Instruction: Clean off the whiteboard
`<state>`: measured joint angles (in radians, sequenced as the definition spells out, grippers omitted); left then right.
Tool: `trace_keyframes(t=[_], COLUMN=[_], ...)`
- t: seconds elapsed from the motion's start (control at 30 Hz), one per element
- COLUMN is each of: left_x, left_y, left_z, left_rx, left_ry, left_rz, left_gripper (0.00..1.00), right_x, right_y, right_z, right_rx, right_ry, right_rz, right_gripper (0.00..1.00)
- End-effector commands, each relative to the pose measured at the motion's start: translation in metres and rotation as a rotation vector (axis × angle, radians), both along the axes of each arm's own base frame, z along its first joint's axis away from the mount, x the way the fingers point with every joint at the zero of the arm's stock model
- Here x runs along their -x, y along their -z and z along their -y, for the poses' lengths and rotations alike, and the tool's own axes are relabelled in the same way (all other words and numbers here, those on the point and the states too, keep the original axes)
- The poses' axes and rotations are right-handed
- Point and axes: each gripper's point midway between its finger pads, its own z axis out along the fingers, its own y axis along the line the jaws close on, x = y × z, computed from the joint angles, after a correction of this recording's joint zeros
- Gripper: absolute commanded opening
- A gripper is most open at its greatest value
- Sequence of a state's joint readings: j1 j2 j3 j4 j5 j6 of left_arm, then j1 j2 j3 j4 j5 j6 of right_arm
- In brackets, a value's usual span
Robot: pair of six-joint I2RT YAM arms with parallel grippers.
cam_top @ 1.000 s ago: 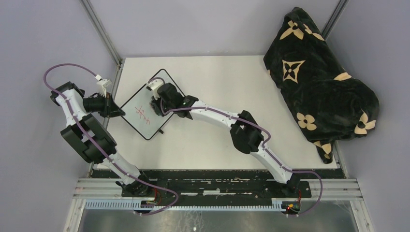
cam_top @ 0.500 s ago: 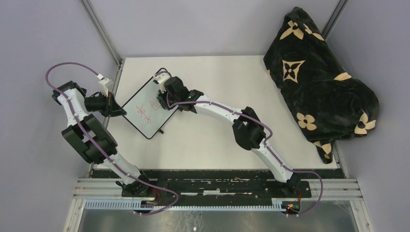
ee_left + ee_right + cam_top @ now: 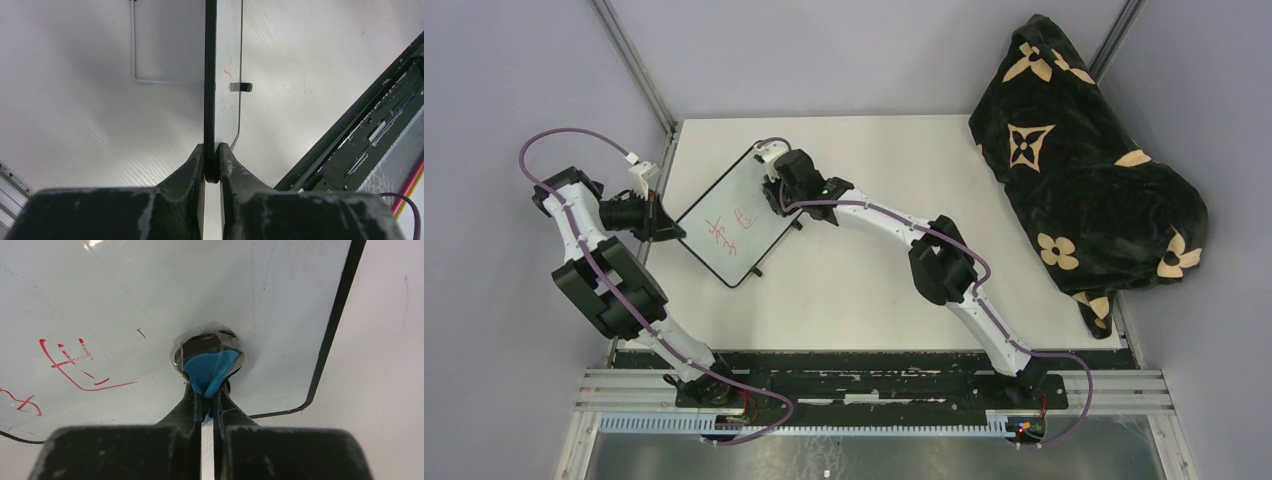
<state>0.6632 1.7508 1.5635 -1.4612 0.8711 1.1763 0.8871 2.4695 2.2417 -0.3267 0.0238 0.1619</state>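
Top view: a white table (image 3: 874, 285) sits in a grey-walled cell. The whiteboard (image 3: 754, 205) sits turned diagonally at the table's left side, with red marks (image 3: 723, 232) across its middle. The left gripper (image 3: 671, 229) meets the board's left edge. The right gripper (image 3: 776, 190) is over the board's far corner, and its arm stretches across the table's middle. A black blanket (image 3: 1084, 170) with tan flower shapes is heaped at the far right, well apart from the board. A black rail (image 3: 874, 385) along the near edge carries both arm bases.

Left wrist view: the board is seen edge-on, and the jaws pinch its black frame. A thin wire stand (image 3: 134, 55) shows to the left of the board, and a small black clip (image 3: 243, 87) juts out on its right.

Right wrist view: the jaws pinch a blue eraser (image 3: 210, 360) wrapped in clear film. The eraser's end rests against the board near a rounded corner. The red marks lie to its left, apart from it.
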Motion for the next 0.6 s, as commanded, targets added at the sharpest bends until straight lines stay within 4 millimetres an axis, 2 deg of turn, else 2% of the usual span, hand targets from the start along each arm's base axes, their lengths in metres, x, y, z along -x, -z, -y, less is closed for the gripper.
trace_keyframes(t=[0.0,0.13,0.33,0.47,0.57], left_x=[0.01,0.01,0.01,0.011,0.011], left_y=[0.003,0.004,0.005,0.007,0.008], left_z=[-0.002,-0.001,0.002,0.004,0.006], left_rx=[-0.075,-0.075,-0.069,-0.06,-0.057], left_ry=[0.03,0.034,0.039,0.042,0.044], left_rz=[-0.02,-0.024,-0.031,-0.037,-0.039], left_gripper=[0.03,0.03,0.03,0.03,0.03], right_x=[0.024,0.059,0.101,0.111,0.102], right_y=[-0.023,-0.02,-0.02,-0.034,-0.032], right_z=[-0.03,-0.056,-0.085,-0.091,-0.087], right_rx=[-0.057,-0.073,-0.116,-0.137,-0.11], right_ry=[-0.039,-0.107,-0.184,-0.21,-0.185], right_rz=[0.031,0.013,-0.025,-0.008,0.021], right_gripper=[0.01,0.01,0.01,0.01,0.01])
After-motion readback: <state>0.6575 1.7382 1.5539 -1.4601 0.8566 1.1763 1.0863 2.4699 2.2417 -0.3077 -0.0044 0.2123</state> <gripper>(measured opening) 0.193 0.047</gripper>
